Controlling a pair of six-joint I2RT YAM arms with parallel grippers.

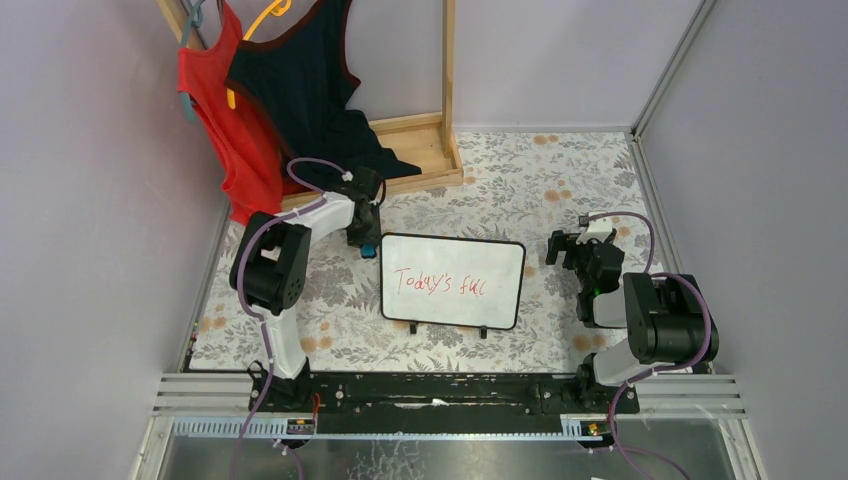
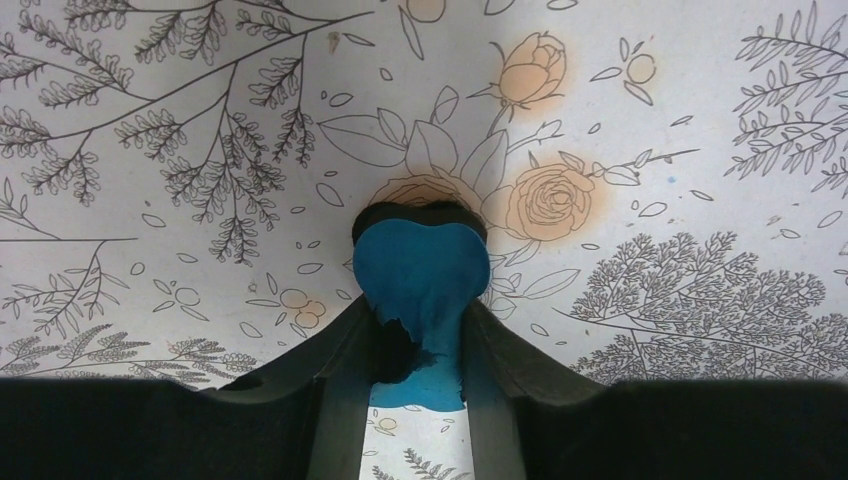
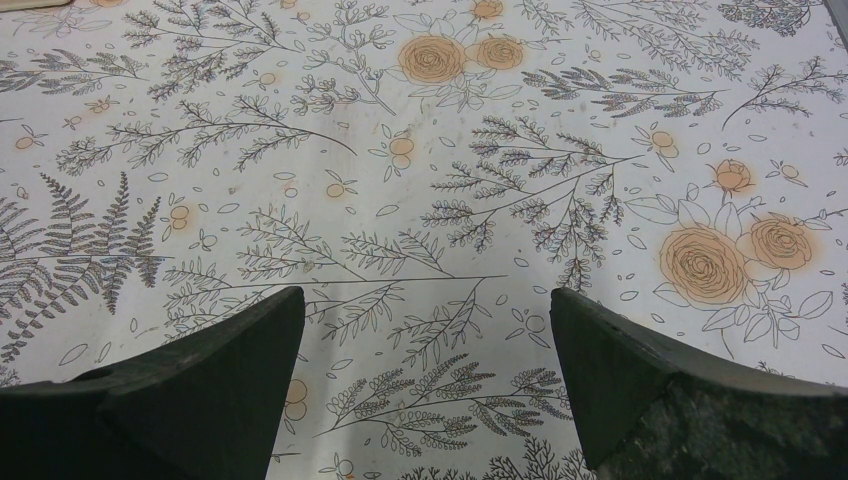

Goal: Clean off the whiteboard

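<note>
While red handwriting (image 1: 438, 283) ran unwiped across the whiteboard (image 1: 470, 258), the left end effector (image 1: 367, 242) sat just off the board's far left corner. It was clamped on a small blue eraser (image 2: 420, 262) whose pad faced the floral tabletop (image 2: 700, 150); whether pad and tabletop touched could not be told. The board lay just to the right of that end effector and a little nearer the robot. On the board's other side, the right end effector (image 3: 425, 340) hung with its fingers spread wide and nothing between them, with the board near on its left but outside its wrist view.

By these pictures, the step in hand was bringing the eraser onto the board. Doing it well likely called for lifting the pad over the thin black frame (image 1: 381, 275) rather than dragging into it. The pad would then be laid flat and swept in overlapping passes along the writing under steady pressure. The board looked light enough to slide, so the free end effector could brace its right edge.

Beyond the left end effector, a red garment (image 1: 225, 130) and a dark garment (image 1: 300, 90) hung on a wooden rack (image 1: 447, 70), well apart from the board.
</note>
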